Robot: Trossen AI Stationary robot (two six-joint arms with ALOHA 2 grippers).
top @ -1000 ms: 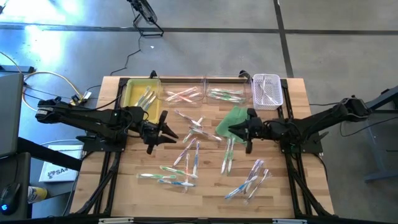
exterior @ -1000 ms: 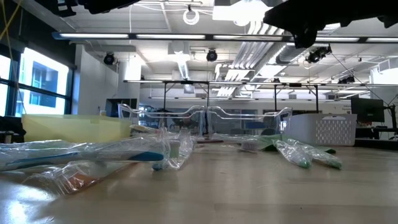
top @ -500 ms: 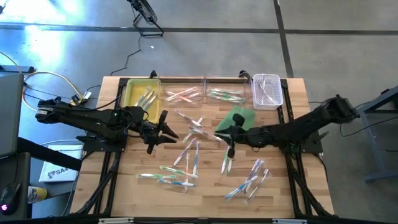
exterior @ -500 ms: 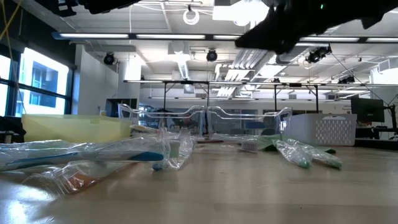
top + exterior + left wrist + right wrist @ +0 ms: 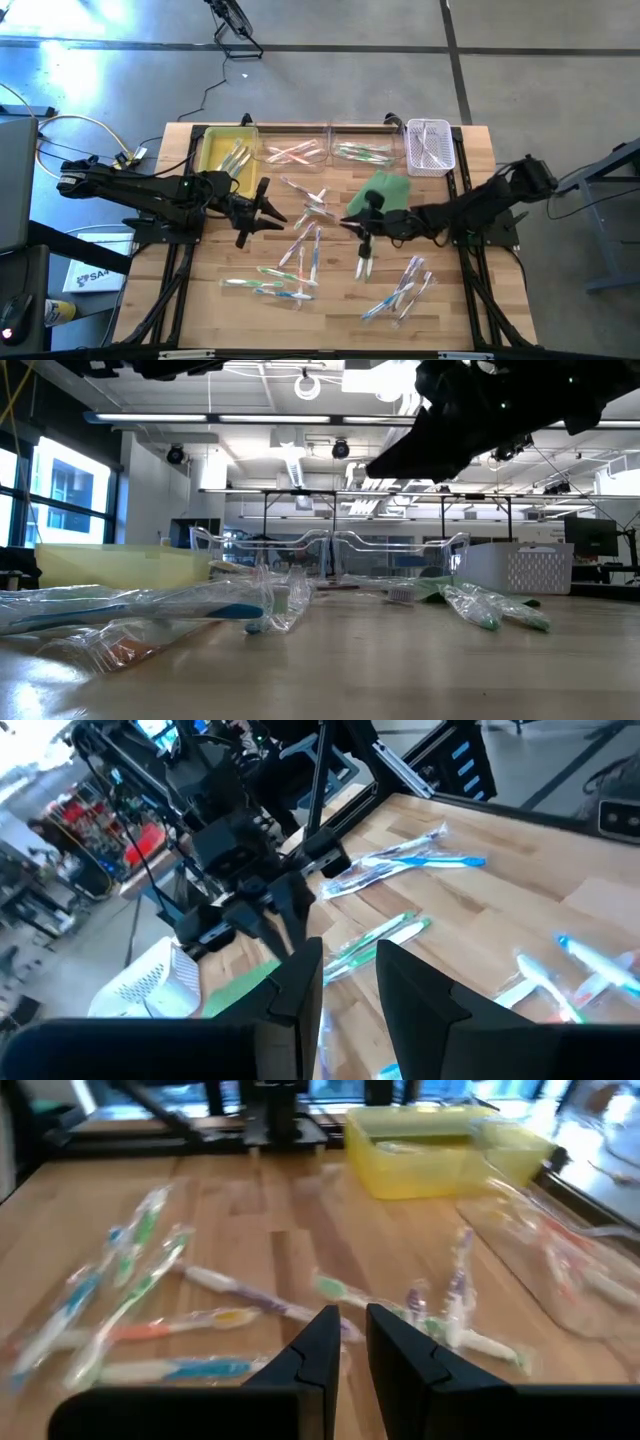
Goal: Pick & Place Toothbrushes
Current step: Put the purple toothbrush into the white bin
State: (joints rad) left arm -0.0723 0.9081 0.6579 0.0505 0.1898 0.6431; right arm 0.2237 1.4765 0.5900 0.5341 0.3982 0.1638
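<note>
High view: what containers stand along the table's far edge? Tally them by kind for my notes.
Yellow bin: 1
Clear tray: 2
White basket: 1
Total: 4 containers

Lab, exposed ceiling ducts (image 5: 300, 455), concrete floor (image 5: 340, 30)

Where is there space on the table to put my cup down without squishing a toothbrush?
Bare wood lies along the table's left edge, and beside the white basket on the right. The middle is crowded with toothbrushes.
</note>
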